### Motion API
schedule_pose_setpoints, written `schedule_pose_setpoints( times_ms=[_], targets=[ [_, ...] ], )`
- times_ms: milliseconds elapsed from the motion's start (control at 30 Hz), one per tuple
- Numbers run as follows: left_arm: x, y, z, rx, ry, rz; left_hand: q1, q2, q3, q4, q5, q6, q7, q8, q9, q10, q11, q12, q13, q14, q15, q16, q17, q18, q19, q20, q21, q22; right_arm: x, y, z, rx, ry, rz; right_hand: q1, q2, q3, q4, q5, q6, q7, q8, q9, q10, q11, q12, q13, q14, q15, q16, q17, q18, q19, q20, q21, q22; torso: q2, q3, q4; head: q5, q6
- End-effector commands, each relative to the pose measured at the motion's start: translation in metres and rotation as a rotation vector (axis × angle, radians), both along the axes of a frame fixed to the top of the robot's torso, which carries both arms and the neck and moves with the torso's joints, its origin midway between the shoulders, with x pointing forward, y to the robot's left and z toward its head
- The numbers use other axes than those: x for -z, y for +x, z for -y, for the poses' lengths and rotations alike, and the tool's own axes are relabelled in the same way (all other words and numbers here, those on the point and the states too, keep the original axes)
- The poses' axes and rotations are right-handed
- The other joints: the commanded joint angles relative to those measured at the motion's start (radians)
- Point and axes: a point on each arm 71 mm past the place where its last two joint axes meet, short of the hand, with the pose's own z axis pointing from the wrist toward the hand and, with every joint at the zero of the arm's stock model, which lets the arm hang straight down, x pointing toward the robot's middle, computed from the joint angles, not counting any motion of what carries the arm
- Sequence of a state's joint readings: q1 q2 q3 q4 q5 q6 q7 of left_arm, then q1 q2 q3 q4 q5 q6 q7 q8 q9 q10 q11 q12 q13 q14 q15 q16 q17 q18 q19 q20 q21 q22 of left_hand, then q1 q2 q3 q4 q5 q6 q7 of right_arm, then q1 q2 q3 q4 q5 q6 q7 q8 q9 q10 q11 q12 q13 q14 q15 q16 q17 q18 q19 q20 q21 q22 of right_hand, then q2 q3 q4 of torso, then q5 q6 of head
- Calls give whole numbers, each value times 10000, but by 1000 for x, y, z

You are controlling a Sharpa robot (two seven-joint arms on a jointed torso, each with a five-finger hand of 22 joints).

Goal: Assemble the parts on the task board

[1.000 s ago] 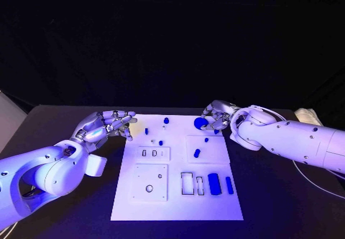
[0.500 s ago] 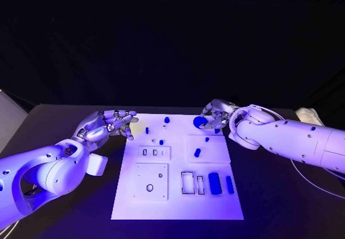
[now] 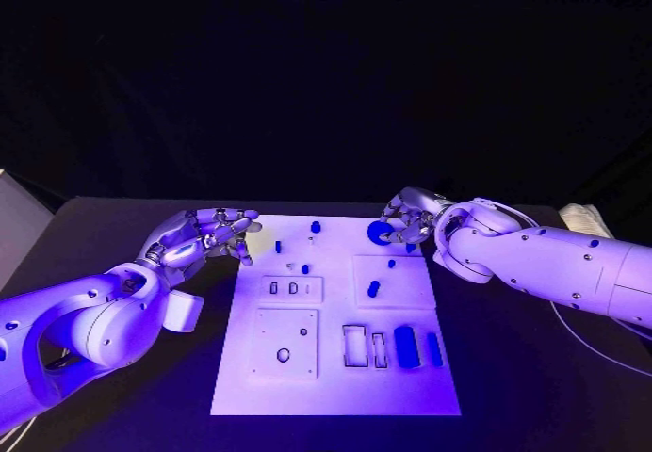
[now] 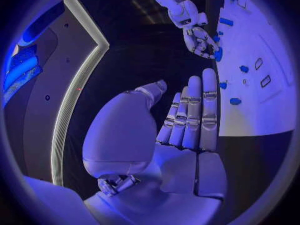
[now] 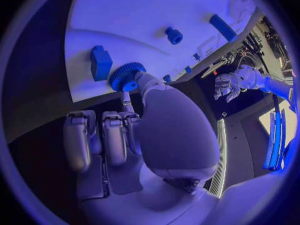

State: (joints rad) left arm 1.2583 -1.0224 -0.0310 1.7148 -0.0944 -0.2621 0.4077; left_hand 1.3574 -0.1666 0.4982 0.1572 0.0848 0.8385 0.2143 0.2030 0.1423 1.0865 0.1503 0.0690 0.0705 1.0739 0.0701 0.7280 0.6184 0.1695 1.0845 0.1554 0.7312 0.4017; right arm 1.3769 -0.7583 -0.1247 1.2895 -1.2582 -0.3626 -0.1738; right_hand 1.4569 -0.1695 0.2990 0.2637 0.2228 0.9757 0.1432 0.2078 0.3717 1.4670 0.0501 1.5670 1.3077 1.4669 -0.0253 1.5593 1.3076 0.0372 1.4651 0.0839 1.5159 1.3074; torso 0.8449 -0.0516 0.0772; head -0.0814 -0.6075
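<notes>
Your right hand (image 3: pixel 408 222) sits at the far right corner of the task board (image 3: pixel 337 395), thumb and a finger touching a round blue gear (image 5: pixel 127 76) (whether it truly grips it, you cannot tell). Your left hand (image 3: pixel 203 237) hovers beside the board's far left edge, fingers straight, holding nothing.

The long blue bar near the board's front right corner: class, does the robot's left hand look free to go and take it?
Probably yes. The left hand is open beside the task board, and nothing stands between it and the long blue bar, though it lies nearer the right arm.
</notes>
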Motion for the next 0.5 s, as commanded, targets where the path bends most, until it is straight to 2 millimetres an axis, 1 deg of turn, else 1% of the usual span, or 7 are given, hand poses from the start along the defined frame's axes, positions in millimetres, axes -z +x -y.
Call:
schedule_pose_setpoints(
  times_ms=[33, 167, 300, 433, 500],
  targets=[
    [-1, -1, 2, 256, -26, 55, -42, 69, 68, -3, 10, -88, 54, 24, 16, -75, -5, -15, 1, -47, -1, 41, 10, 126, -66, 6, 57, 15, 0, -1, 0, -48, 80, 116, -4, 94, 106, -26, 13, 403, -219, 213, 104, 1038, -72, 38, 2631, 996, -72, 35, 2443, -202, 776, -99, 62, 2006, 0, -4, 2, -7, 4],
    [-1, -1, 2, 261, -23, 46, -42, 69, 68, -3, 10, -88, 54, 24, 16, -75, -5, -15, 1, -47, -1, 41, 10, 126, -66, 6, 57, 15, -1, -1, -1, -15, 16, 376, -78, 23, 216, -64, -60, 456, -249, 244, 118, 1038, -101, 38, 2631, 1002, -109, 46, 2469, -208, 785, -139, 78, 2028, 4, -9, 5, -13, 15],
    [-1, -1, 2, 270, -24, 42, -42, 69, 68, -3, 10, -88, 54, 24, 16, -75, -5, -15, 1, -47, -1, 41, 10, 126, -66, 6, 57, 15, -6, -4, -5, -83, -125, 1020, -97, -19, 282, -102, -68, 481, -264, 261, 125, 1038, -117, 38, 2631, 1004, -124, 50, 2479, -213, 794, -156, 92, 2048, 4, -4, 2, -13, 27],
    [-1, -1, 2, 275, -23, 38, -28, 76, 83, -14, 13, -91, 55, 24, 16, -81, -5, -17, 0, -53, -2, 44, 10, 127, -78, 7, 74, 26, -11, -11, -13, -369, -238, 1666, -134, -64, 347, -129, -13, 498, -273, 271, 130, 1038, -131, 38, 2631, 1008, -132, 57, 2495, -224, 813, -170, 123, 2089, 2, 2, 2, 0, 43],
    [-1, 0, 2, 276, -21, 34, -22, 79, 90, -19, 15, -93, 56, 23, 16, -83, -5, -17, 0, -56, -2, 45, 10, 127, -83, 7, 83, 32, -13, -16, -20, -585, -347, 1917, -261, -109, 388, -99, -33, 495, -270, 269, 129, 1038, -131, 38, 2631, 1016, -134, 72, 2530, -231, 825, -178, 143, 2115, -1, 10, -3, 21, 41]
  ],
)
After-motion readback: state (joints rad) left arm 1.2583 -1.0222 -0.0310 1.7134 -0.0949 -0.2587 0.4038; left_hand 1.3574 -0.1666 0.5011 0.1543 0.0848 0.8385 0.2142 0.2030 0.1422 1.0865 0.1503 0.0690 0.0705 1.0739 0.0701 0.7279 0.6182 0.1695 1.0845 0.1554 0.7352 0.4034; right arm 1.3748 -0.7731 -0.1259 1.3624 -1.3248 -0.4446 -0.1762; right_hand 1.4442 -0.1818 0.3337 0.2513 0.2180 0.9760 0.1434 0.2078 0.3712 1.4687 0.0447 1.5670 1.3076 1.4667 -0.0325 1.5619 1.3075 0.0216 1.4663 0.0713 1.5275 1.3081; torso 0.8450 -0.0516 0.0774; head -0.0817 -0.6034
